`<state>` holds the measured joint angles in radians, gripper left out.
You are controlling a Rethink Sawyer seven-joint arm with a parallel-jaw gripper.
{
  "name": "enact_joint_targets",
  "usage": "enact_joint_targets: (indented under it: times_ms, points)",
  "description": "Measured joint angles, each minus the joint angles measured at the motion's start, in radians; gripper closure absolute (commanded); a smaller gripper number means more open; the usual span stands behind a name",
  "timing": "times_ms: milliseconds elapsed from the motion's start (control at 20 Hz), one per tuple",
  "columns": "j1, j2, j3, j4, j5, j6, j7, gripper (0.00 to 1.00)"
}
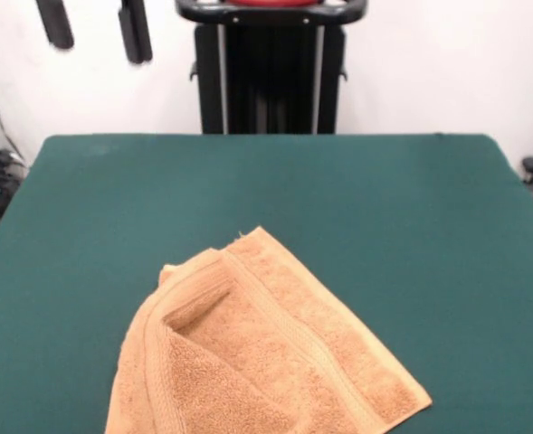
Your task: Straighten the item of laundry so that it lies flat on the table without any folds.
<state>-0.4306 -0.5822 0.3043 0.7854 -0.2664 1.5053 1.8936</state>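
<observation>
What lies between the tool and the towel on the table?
Nothing visible. The tool hangs at the picture's top edge, clear of the table. The green surface between it and the folded towel is bare.

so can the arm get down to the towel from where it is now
Probably yes: the towel lies folded on the open green table with nothing over or beside it. Only the arm's gripper fingers are showing, so its reach is a guess.
</observation>
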Motion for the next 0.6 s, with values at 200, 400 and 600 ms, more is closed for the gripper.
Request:
enact_joint_targets:
  times_ms: [200,400,600]
  points:
    - [-0.001,0.016,0.0,0.032,0.0,-0.101,0.0,0.0]
    - [-0.001,0.041,0.0,0.07,0.0,-0.197,0.0,0.0]
    - [-0.001,0.067,0.0,0.092,-0.002,-0.248,0.0,0.0]
